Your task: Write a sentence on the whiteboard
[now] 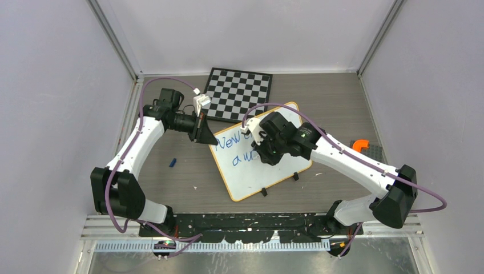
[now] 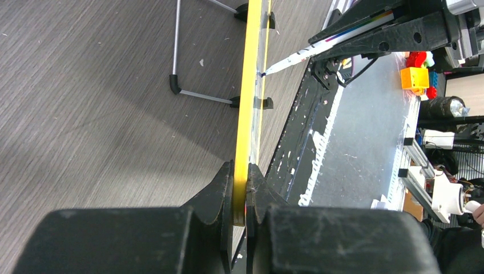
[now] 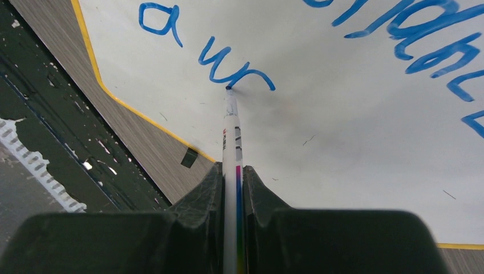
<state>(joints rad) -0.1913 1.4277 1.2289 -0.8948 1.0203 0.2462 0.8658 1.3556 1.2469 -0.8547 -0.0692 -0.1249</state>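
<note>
Just beside the black-and-white checkered chessboard (image 1: 238,94), on its near side, the flat white whiteboard with thin orange rim (image 1: 257,177) sits askew on grey wood-grain table (image 1: 319,91). The left wrist view alone shows the left gripper (image 2: 240,171) clamped on that rim. The right wrist view shows the right gripper (image 3: 231,168) pinching a slim white marker (image 3: 231,131), its tip touching blue lettering.
</note>
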